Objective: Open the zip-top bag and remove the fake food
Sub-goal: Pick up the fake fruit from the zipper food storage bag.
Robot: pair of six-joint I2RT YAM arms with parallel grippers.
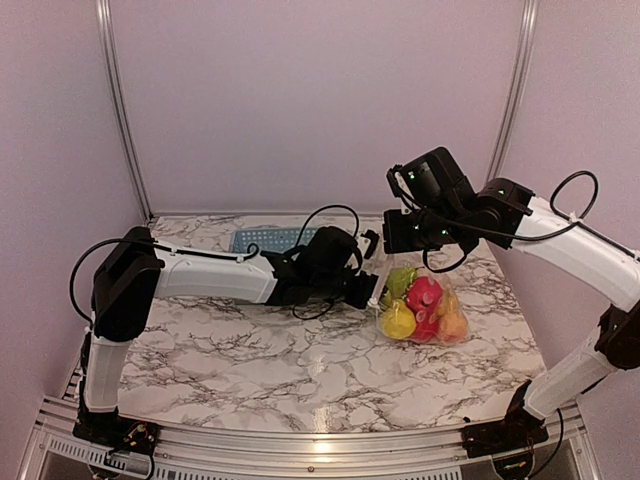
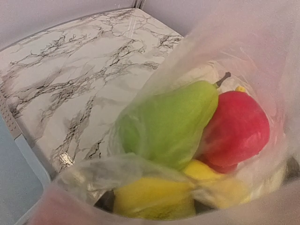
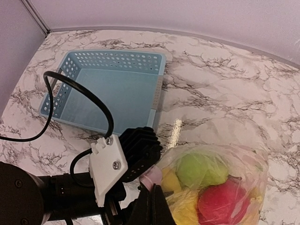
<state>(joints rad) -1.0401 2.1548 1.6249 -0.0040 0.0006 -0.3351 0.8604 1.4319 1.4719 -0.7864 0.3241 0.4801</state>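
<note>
On the marbled table (image 1: 250, 370), right side: clear crinkly zip-top bag (image 1: 425, 305), glossy plastic fake food (image 2: 168, 124) inside.
Right gripper (image 3: 152, 199): jaws pinched shut on the bag's rim.
Left gripper (image 1: 370, 288): at the mouth; I can't tell its jaw gap.
Risk: thin film slips my pinch, mouth collapses.

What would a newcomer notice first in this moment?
A clear bag of bright toy fruit, a green pear and a red apple foremost, stands right of centre on the marble table. The left arm and right arm meet at its top. A pale blue basket sits empty at the back left.
</note>
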